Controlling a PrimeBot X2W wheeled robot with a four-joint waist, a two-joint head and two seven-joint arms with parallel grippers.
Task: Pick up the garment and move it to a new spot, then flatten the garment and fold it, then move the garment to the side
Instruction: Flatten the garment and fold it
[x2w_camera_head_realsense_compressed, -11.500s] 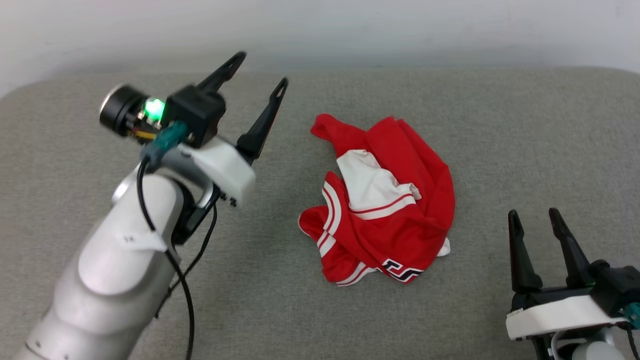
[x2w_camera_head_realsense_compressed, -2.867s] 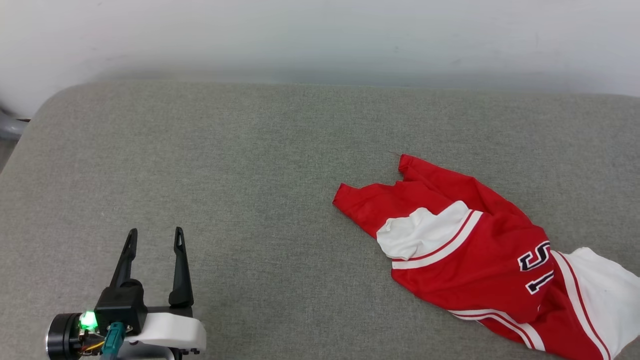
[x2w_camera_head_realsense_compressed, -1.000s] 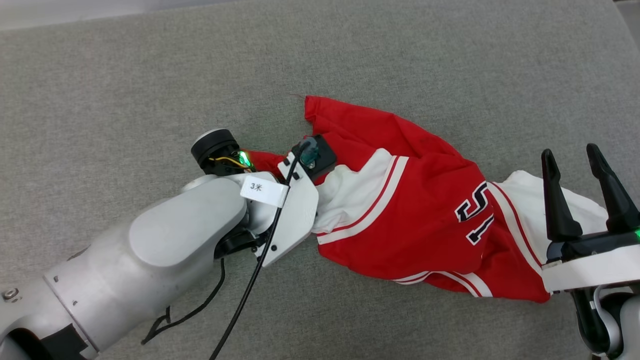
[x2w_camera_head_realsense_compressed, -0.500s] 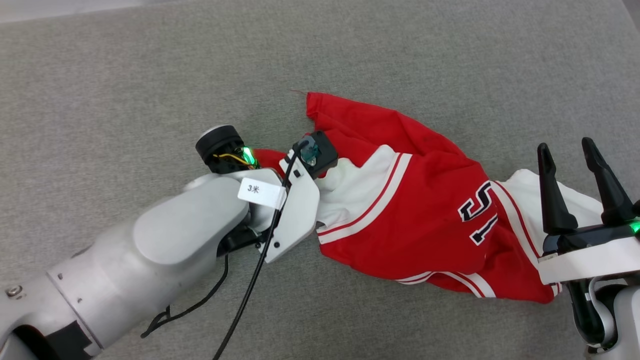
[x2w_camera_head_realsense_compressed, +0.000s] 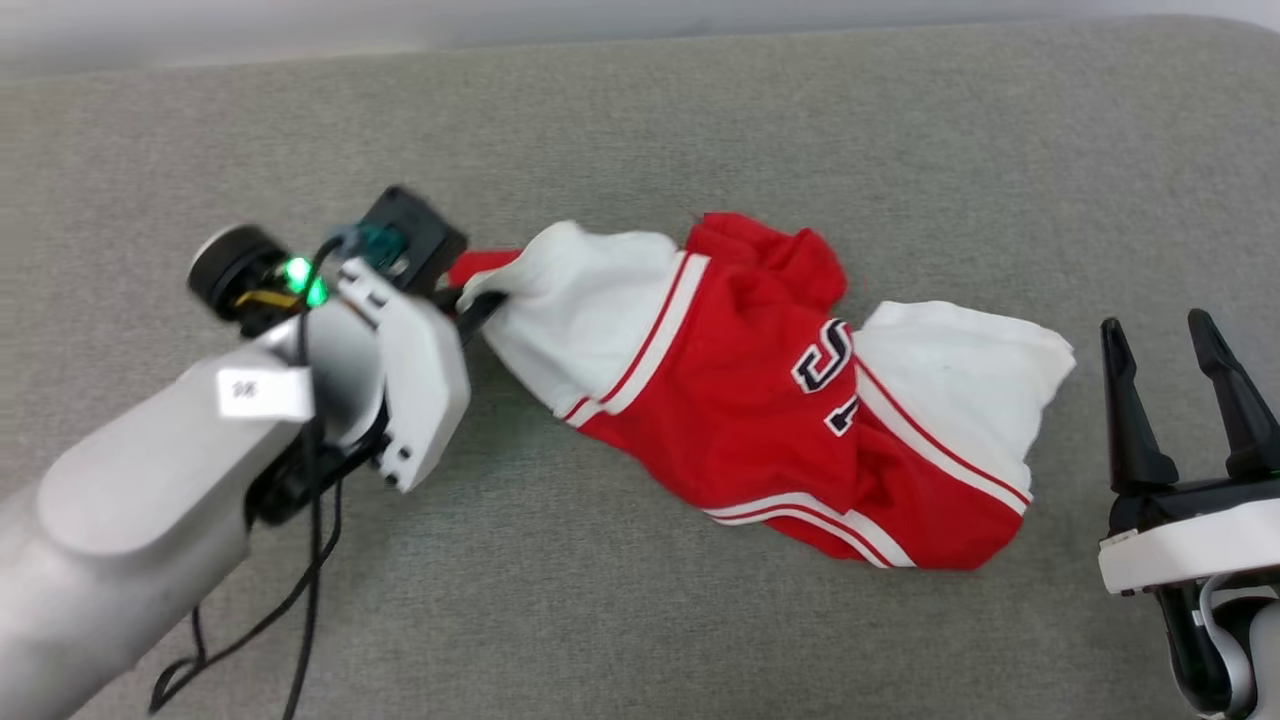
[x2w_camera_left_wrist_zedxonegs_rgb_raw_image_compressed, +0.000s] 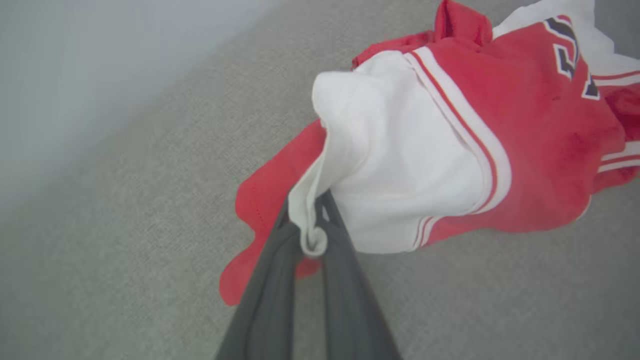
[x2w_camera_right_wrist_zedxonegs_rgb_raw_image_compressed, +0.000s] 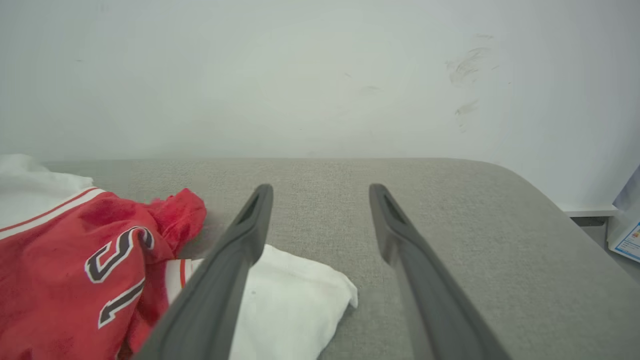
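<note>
**At the left gripper's tips: a sleeve hem pinched, the shirt trailing away**

Between the fingers of the left gripper (x2w_camera_left_wrist_zedxonegs_rgb_raw_image_compressed: 307, 222) sits a rolled bit of white sleeve hem (x2w_camera_left_wrist_zedxonegs_rgb_raw_image_compressed: 312, 240). The jaws are nearly together, with only that cloth between them. The bite is on the very edge of the sleeve (x2w_camera_left_wrist_zedxonegs_rgb_raw_image_compressed: 395, 165). I take that as deliberate, since an edge gives thin fingers something to catch and leaves the rest of the shirt (x2w_camera_head_realsense_compressed: 740, 400) free to follow a pull.

Beyond the fingertips the shirt runs away in a loose bunch across the grey cushion (x2w_camera_head_realsense_compressed: 640, 120). Its red body is crumpled, part of the black lettering (x2w_camera_head_realsense_compressed: 825, 372) shows, and a red flap lies under and beside the fingers. Cloth near the grip looks lifted, while the far end rests on the cushion.

The right gripper (x2w_camera_head_realsense_compressed: 1155, 322) stands wide and holds nothing, apart from the cloth. The second sleeve (x2w_camera_head_realsense_compressed: 960, 370) lies near, ahead of its fingers and toward their inner side. That reads as a waiting post, close enough to take that sleeve once spreading starts.

Judging by the bunched cloth, the moving step is in hand, and flattening and folding are not yet begun.
</note>
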